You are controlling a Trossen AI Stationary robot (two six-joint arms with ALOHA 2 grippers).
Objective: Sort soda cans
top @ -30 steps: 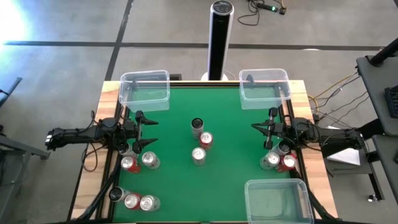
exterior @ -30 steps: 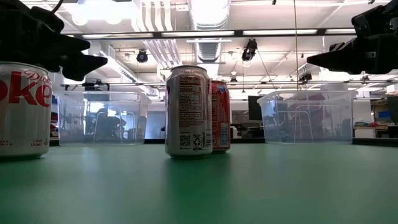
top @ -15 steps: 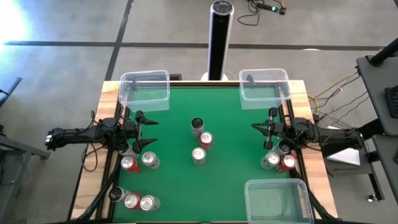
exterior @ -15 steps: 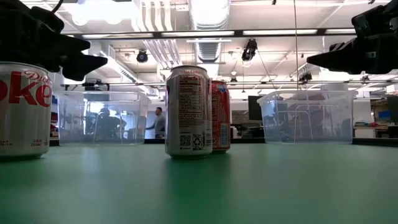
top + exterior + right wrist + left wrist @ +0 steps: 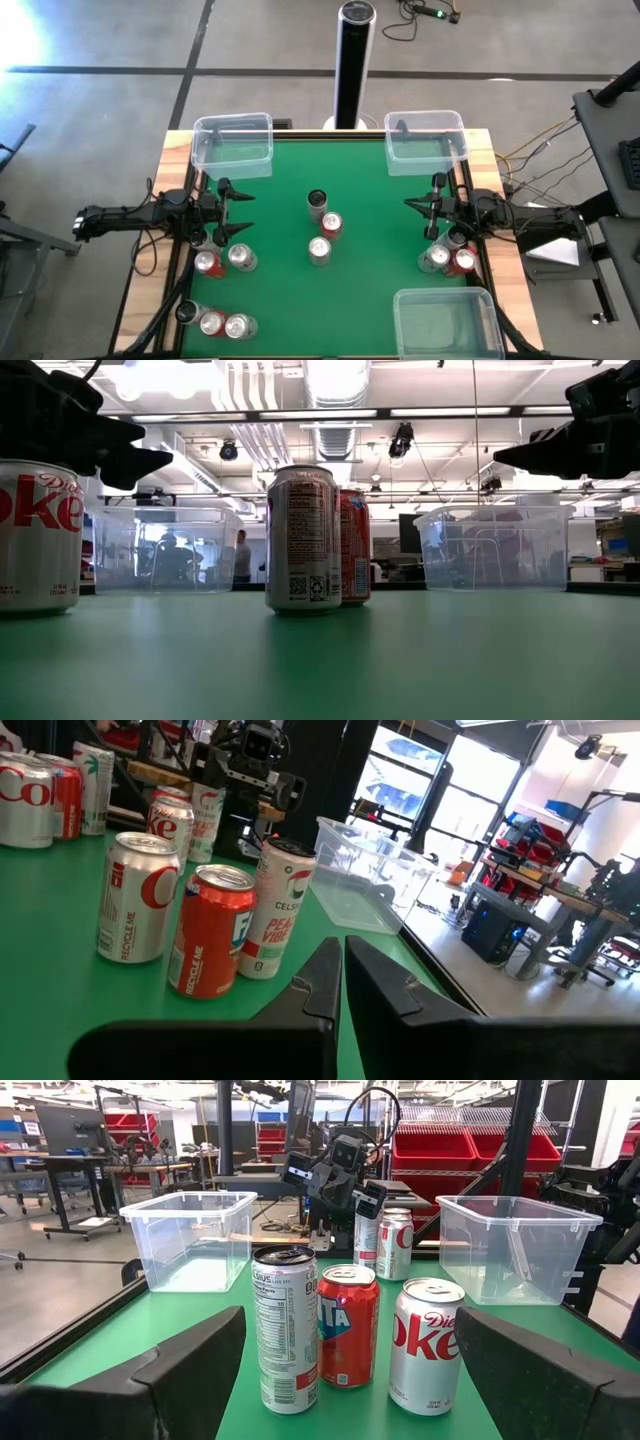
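Both arms sit low at the sides of the green counter (image 5: pixel 370 250). The left end effector (image 5: pixel 238 211) hovers at the left edge with its fingers spread wide, nothing between them. The right end effector (image 5: pixel 418 218) mirrors it at the right edge, but from above its fingers look closed together and empty, and its own wrist view shows them almost meeting.

Now the soda cans. In the middle stand three: a dark-topped tall can (image 5: pixel 317 203) farthest back, a red can (image 5: pixel 331 224) just beside it, and a silver can (image 5: pixel 319 250) nearest the front. From the left wrist they line up as the tall can (image 5: pixel 284 1327), the red one (image 5: pixel 348 1323) and a Diet Coke (image 5: pixel 426 1344), all upright.

Just beside the left end effector stand a red can (image 5: pixel 207 263) and a silver one (image 5: pixel 241 257). Down in the front-left corner there's a row of three (image 5: pixel 212 321), one dark, one red, one silver. On the right, a small cluster of cans (image 5: pixel 447 256) sits close under the right end effector.

Three clear tubs: one at the back left (image 5: pixel 233 144), one at the back right (image 5: pixel 424 140), one at the front right (image 5: pixel 445 322). A black post (image 5: pixel 353 65) stands behind the counter. In the low view a person (image 5: pixel 241 556) shows far back in the room.
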